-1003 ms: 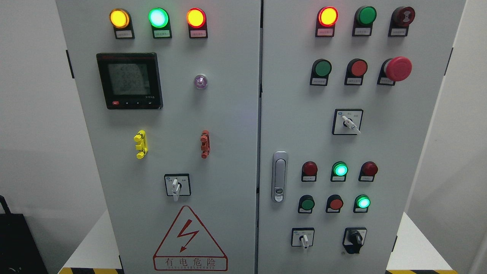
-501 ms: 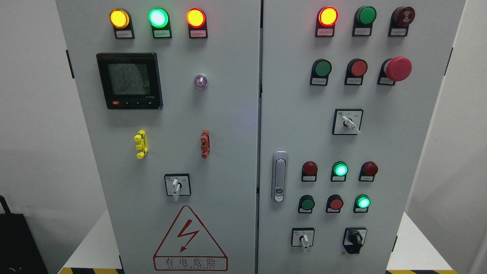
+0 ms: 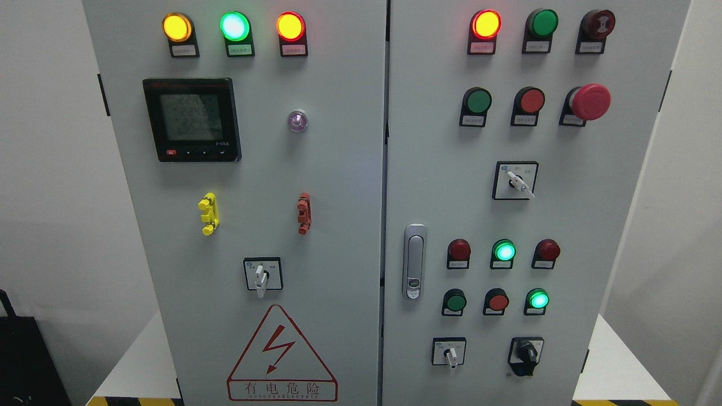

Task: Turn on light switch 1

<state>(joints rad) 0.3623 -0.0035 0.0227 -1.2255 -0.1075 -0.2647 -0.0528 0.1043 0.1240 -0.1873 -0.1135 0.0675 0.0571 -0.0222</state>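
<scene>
A grey control cabinet fills the head view; neither of my hands shows. On its left door [image 3: 338, 237] a white-handled rotary switch [image 3: 260, 276] points straight down. The right door [image 3: 592, 225] carries a white-handled selector [image 3: 516, 181] pointing to the lower right, a small white selector [image 3: 449, 353] pointing down and a black knob [image 3: 525, 354]. Two rows of round buttons and lamps sit above those lower switches; a green one [image 3: 503, 251] and another green one [image 3: 537, 299] glow. I cannot tell from the labels which control is light switch 1.
Amber [image 3: 177, 27], green [image 3: 234, 26] and red [image 3: 291, 26] lamps glow at the top left above a meter [image 3: 192, 119]. A red emergency stop [image 3: 589, 102] juts out at the upper right. A door latch [image 3: 414, 261] stands beside the centre seam. A black object [image 3: 22, 361] sits at the lower left.
Only the digits on the meter screen flicker; nothing else differs.
</scene>
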